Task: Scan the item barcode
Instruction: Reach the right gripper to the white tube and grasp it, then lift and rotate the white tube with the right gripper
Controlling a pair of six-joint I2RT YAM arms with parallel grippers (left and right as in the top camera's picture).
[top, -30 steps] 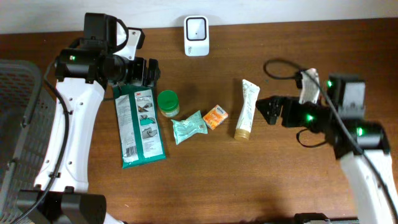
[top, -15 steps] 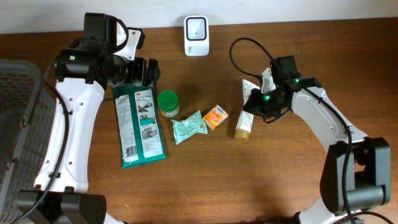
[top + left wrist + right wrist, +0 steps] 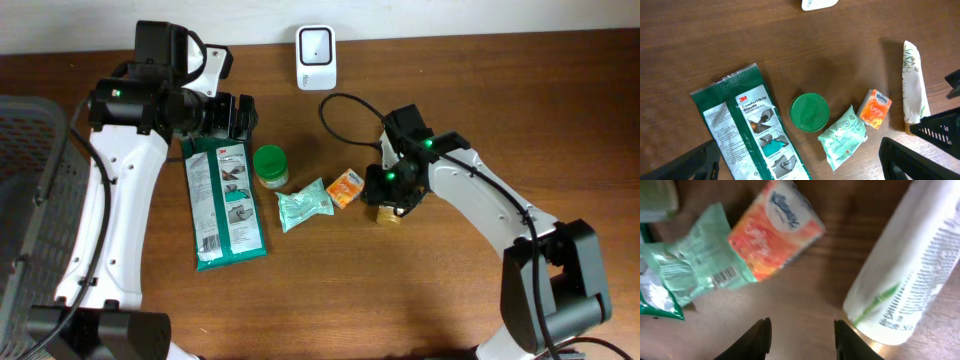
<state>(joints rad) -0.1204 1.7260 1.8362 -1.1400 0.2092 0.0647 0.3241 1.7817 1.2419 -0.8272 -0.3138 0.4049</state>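
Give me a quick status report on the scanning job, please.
Left gripper open, empty. Right gripper open, empty, between Kleenex pack and white tube. Scanner at far edge, unobstructed.

The worktop (image 3: 450, 300) is dark brown wood with thin lines in it. The scanner (image 3: 316, 57) is white with a dark square in the middle. The glove pack (image 3: 227, 203) is dark green with a white label, black writing and a red 3M mark. The jar lid (image 3: 270, 161) is bright green. The tissue pack (image 3: 303, 204) is pale green with a black-and-white barcode. The small Kleenex pack (image 3: 346, 188) is orange with blue letters. The tube (image 3: 914, 85) is white with green leaves and a tan cap. The basket (image 3: 30, 180) is grey.
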